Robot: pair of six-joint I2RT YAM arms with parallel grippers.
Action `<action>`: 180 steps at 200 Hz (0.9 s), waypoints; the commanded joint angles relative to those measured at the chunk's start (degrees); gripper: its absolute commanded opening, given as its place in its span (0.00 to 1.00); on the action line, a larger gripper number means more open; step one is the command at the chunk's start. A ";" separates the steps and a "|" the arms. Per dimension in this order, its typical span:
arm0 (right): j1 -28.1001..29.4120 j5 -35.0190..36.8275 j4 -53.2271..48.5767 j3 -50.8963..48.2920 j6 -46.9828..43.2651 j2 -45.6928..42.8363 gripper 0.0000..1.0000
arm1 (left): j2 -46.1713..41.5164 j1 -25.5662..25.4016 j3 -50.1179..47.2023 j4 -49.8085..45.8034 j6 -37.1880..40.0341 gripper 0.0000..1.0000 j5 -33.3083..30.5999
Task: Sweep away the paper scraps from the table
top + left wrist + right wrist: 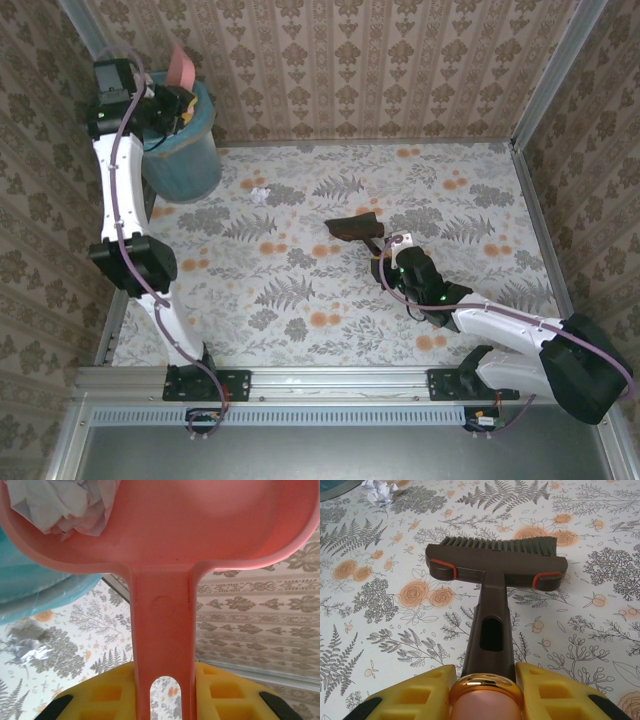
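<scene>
Well: left gripper (165, 697) clamps dustpan (200, 525) over bin (190, 160); off-centre tipping could spill its paper scraps (65, 505) onto table (480, 300); right gripper (487, 692) clamps brush (495, 562), well apart from one loose scrap (260, 193).

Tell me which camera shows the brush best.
The right wrist view: the brush is close and whole, bristles, head and handle clear, the handle gripped in the right pincer. The top external view shows it small and dark on the table, ahead of that pincer.
</scene>
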 commanded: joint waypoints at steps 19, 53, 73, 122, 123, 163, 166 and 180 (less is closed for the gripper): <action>0.56 0.16 -3.04 1.68 -0.48 0.71 0.00 | 2.01 1.78 1.99 6.67 -6.73 0.00 7.47; 0.56 0.32 -3.15 1.80 -0.65 0.80 0.00 | 1.42 2.55 0.16 10.19 -9.21 0.00 8.20; 0.56 0.34 -3.17 1.81 -0.72 0.80 0.00 | -0.06 3.27 -3.38 14.55 -11.83 0.00 8.43; 0.56 0.51 -3.43 1.90 -0.91 0.62 0.00 | -4.07 5.57 -16.81 30.62 -21.27 0.00 10.36; 0.56 0.51 -3.43 1.90 -0.91 0.62 0.00 | -4.10 5.62 -16.95 30.87 -21.42 0.00 10.43; 0.64 0.37 -3.38 1.90 -0.90 0.71 0.00 | -4.37 6.28 -20.21 36.27 -24.46 0.00 11.88; 0.64 0.42 -3.42 1.90 -0.85 0.71 0.00 | -4.43 6.21 -20.62 36.91 -24.80 0.00 11.92; 0.65 0.51 -3.43 1.90 -0.98 0.70 0.00 | -4.99 6.30 -22.70 40.02 -26.37 0.00 11.88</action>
